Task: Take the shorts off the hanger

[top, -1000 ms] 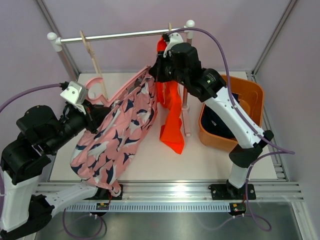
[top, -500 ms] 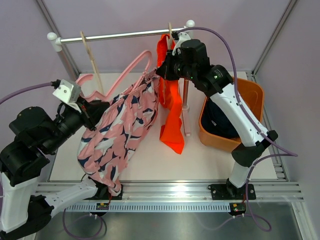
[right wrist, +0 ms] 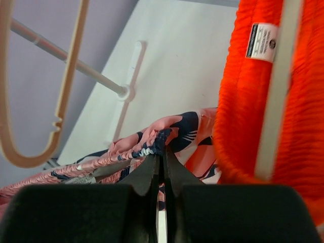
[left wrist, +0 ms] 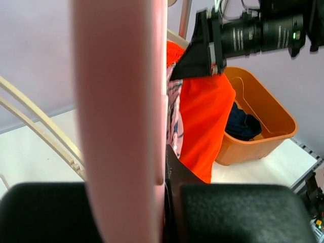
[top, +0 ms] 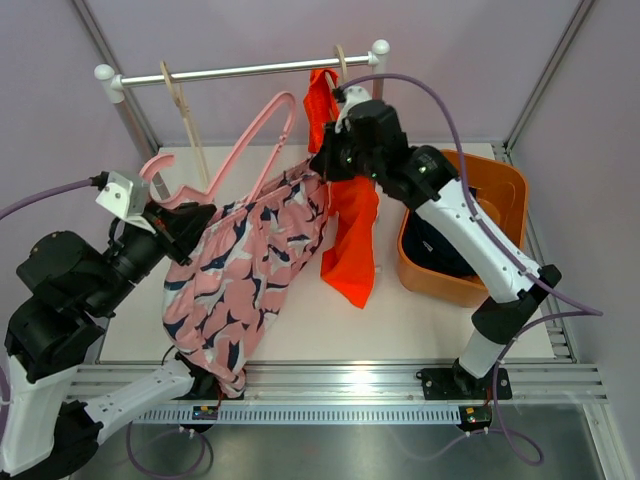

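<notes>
Right claw (right wrist: pixel 162 156) closed, pinching pink shorts (top: pixel 250 270)

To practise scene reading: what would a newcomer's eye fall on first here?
The pink patterned shorts dominate centre-left, slung between the left end effector, shut on the pink hanger, and the right end effector pinching their waistband. Bright orange shorts hang from the rail beside them; an orange bin at right holds navy shorts.
</notes>
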{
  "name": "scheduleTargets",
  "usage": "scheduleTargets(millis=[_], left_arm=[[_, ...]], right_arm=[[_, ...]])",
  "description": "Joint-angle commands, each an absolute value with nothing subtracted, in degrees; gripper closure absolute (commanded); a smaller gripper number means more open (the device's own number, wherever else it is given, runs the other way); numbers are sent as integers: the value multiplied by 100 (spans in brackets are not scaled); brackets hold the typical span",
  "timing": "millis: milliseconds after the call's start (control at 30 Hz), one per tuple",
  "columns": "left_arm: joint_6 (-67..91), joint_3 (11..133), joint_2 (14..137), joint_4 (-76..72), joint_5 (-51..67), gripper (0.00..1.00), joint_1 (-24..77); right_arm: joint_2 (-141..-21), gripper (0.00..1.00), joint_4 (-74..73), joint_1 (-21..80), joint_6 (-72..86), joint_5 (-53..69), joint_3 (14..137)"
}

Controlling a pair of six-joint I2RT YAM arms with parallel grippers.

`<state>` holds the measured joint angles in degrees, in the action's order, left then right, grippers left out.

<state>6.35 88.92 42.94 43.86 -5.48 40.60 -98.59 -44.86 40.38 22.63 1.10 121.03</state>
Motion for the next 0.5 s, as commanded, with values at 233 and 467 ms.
scheduleTargets(millis=[233,467], left_arm=[[914,8903,4490,3015,-1370,100,4069],[975,8816,5053,2708,-1748,100,4069]], right_arm=[[-9211,100,-4043,6459,1574,-1897,11162],[-8737,100,-4052,7092,1073,-1934,10995]])
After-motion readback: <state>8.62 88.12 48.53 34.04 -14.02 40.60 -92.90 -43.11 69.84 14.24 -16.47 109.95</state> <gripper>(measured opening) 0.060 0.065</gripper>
